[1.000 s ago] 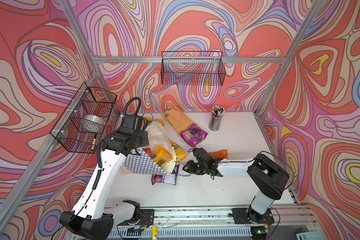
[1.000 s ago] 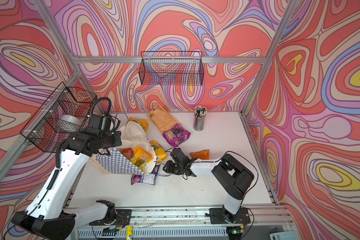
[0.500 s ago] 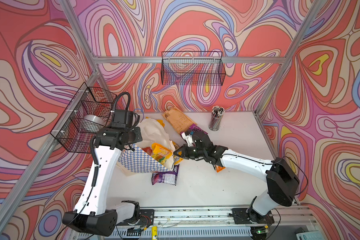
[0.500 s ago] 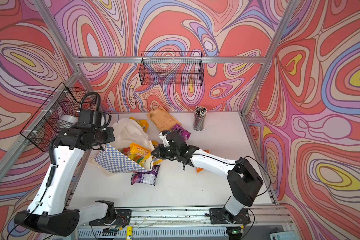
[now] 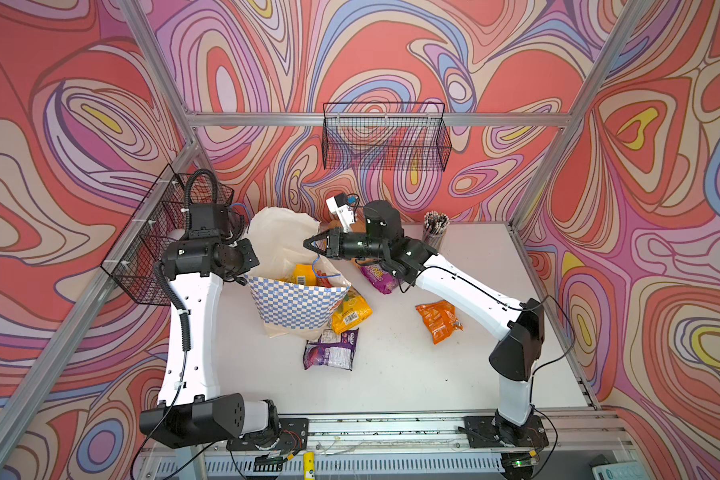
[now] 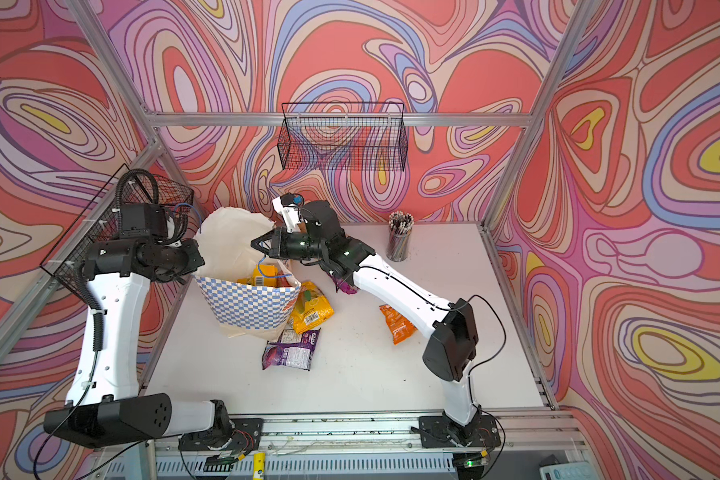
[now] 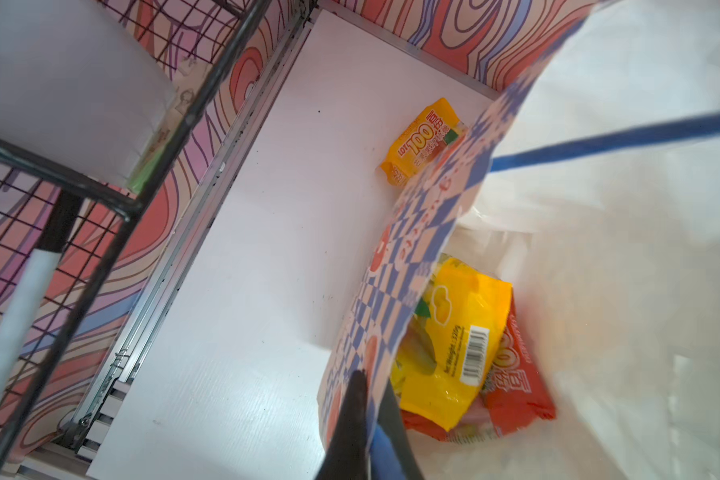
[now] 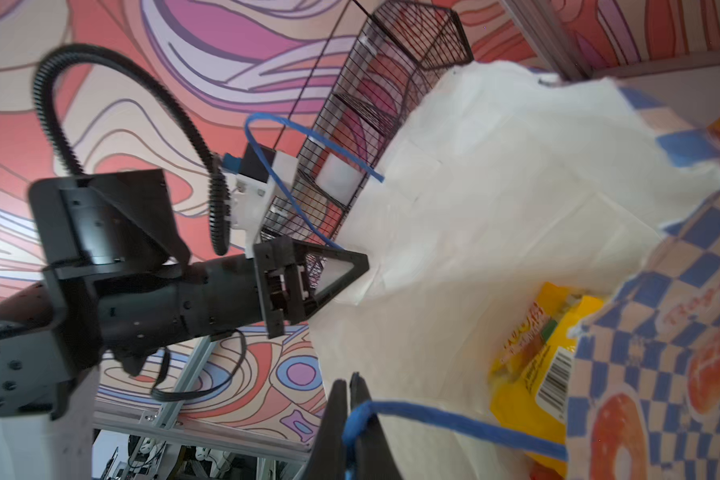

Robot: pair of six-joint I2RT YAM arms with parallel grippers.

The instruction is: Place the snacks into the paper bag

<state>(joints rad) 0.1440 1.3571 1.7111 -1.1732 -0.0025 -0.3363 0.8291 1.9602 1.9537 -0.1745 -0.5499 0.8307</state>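
The checkered paper bag (image 5: 296, 303) (image 6: 246, 303) stands tilted with its mouth open. My left gripper (image 5: 248, 272) (image 7: 371, 380) is shut on the bag's rim. My right gripper (image 5: 308, 245) (image 8: 348, 380) is shut on the bag's blue cord handle (image 8: 454, 419) above the mouth. A yellow packet (image 7: 454, 332) and a red packet (image 7: 512, 374) lie inside. Outside, a yellow snack (image 5: 350, 311) leans on the bag, a purple one (image 5: 331, 349) lies in front, an orange one (image 5: 437, 320) to the right, another purple (image 5: 377, 278) under my right arm, and one yellow (image 7: 422, 141) behind the bag.
A black wire basket (image 5: 385, 141) hangs on the back wall and another (image 5: 171, 232) on the left wall beside my left arm. A cup of pencils (image 5: 433, 228) stands at the back right of the white table (image 5: 412, 374).
My right arm rose from the table's middle to the bag's mouth and shut on the blue cord handle. My left arm pulled the rim up, and the bag now stands more upright.
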